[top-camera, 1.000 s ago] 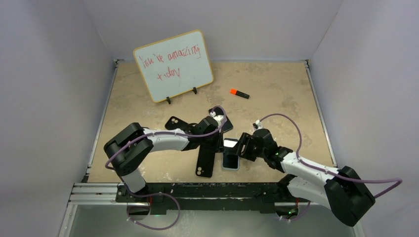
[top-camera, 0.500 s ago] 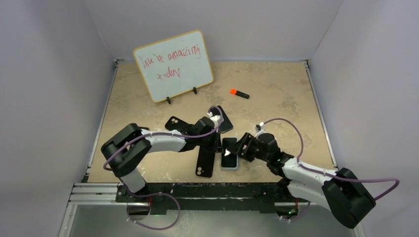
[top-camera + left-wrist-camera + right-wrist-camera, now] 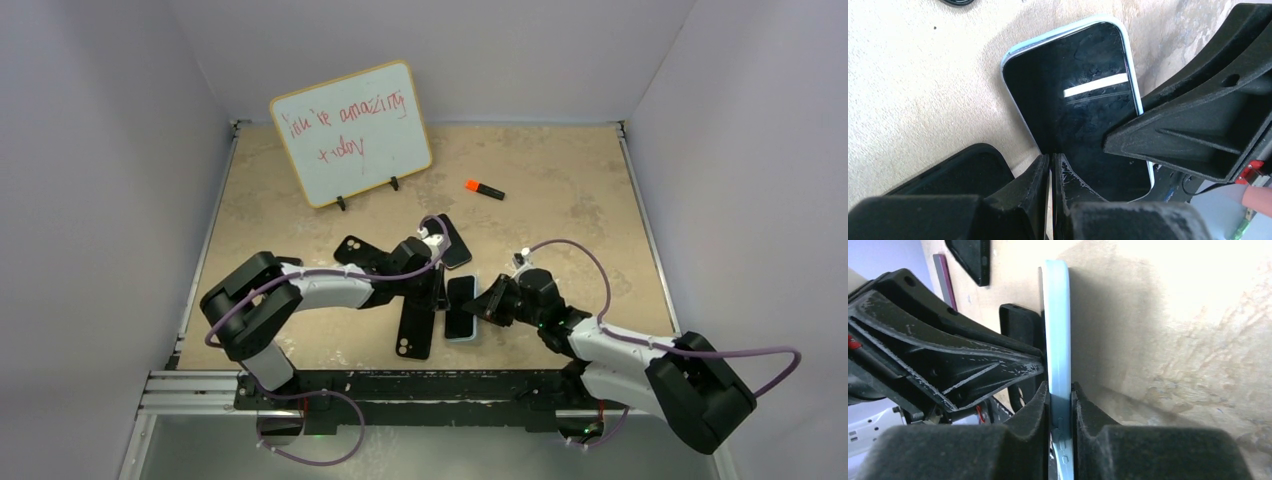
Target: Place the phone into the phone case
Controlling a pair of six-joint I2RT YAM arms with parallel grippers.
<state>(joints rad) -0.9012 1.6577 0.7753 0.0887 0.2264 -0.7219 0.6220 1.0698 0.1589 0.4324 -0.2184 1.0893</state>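
The right gripper (image 3: 1060, 390) had just clamped onto the pale edge of the phone (image 3: 1056, 315), low centre in the overhead view. The left gripper (image 3: 1050, 165), closed, touched its side. The grip looked secure enough to seat the phone in the black case (image 3: 415, 332) just left.

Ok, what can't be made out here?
Right wrist view: pale-blue-rimmed black phone edge-on in the right hand; screen unseen.
Left wrist view: phone's near end, partly behind the left hand.
Whether the shut left hand pinches the matte black case: the hand itself blocks this; top view too small.
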